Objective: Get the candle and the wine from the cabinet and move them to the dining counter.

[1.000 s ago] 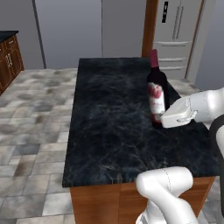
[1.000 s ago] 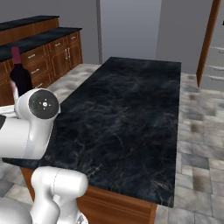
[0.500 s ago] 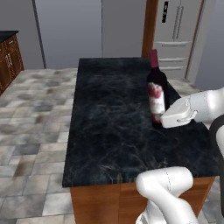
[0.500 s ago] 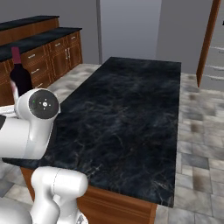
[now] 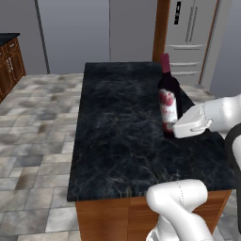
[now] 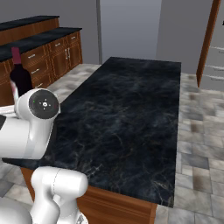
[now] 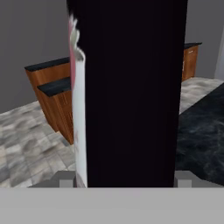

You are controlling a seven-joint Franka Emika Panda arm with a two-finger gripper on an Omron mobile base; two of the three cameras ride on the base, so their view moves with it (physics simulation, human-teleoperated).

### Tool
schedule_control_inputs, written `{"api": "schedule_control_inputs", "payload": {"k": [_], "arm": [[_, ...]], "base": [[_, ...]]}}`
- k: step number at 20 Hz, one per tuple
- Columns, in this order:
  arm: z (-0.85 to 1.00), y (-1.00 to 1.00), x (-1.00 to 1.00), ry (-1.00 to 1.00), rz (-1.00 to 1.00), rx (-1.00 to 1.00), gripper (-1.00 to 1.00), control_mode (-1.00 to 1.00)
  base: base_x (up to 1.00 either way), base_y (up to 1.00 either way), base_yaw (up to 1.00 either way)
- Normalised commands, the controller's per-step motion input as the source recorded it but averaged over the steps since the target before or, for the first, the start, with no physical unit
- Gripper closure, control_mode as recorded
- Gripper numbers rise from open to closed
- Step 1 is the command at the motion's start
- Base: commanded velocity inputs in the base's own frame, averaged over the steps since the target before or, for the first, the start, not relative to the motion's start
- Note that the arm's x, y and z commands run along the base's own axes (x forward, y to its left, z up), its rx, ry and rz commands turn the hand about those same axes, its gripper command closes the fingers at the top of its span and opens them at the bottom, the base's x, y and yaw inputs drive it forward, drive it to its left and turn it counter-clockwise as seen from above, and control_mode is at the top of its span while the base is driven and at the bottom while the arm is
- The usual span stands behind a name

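- The wine bottle (image 5: pixel 168 96) stands upright on the black, white-veined marble top of the table (image 5: pixel 117 127), close to that top's right long edge as seen in the left base view.
- The bottle has dark glass, a dark red capsule on the neck and a red-and-white label turned toward the left base camera.
- In the right base view the bottle (image 6: pixel 19 75) shows its neck and shoulder above the arm's round white joint; its lower body is hidden behind that joint.
- The end effector (image 5: pixel 181 128) sits at the lower part of the bottle, level with the bottom of the label.
- In the hand view the bottle (image 7: pixel 131 92) rises directly between the two finger tips, its label edge on the left side of the dark glass.
- The finger tips (image 7: pixel 65 179) stand just outside the bottle's two sides, so the end effector is spread wide around the bottle; whether the pads touch the glass cannot be told.
- Brown wooden cabinets with black tops (image 6: pixel 41 48) stand beyond the bottle, across the grey tiled floor (image 5: pixel 33 122).
- A grey refrigerator (image 5: pixel 190 35) stands behind the far end of the table.
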Motion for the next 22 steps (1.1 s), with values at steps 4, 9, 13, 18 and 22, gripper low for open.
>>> {"api": "schedule_control_inputs", "payload": {"k": [4,9,13,18,22], "arm": [[-0.09,0.04,0.07,0.17,-0.01,-0.14,1.00,-1.00],[-0.24,-0.32,0.15,0.05,0.00,0.00,1.00,-1.00],[-0.23,-0.46,0.17,0.00,0.03,0.03,1.00,-1.00],[-0.23,-0.47,0.04,0.00,0.04,0.02,1.00,-1.00],[-0.26,-0.36,0.08,0.00,0.00,0.00,1.00,-1.00]], "base": [[0.00,0.00,0.00],[0.00,0.00,0.00],[0.00,0.00,0.00],[0.00,0.00,0.00],[0.00,0.00,0.00]]}}
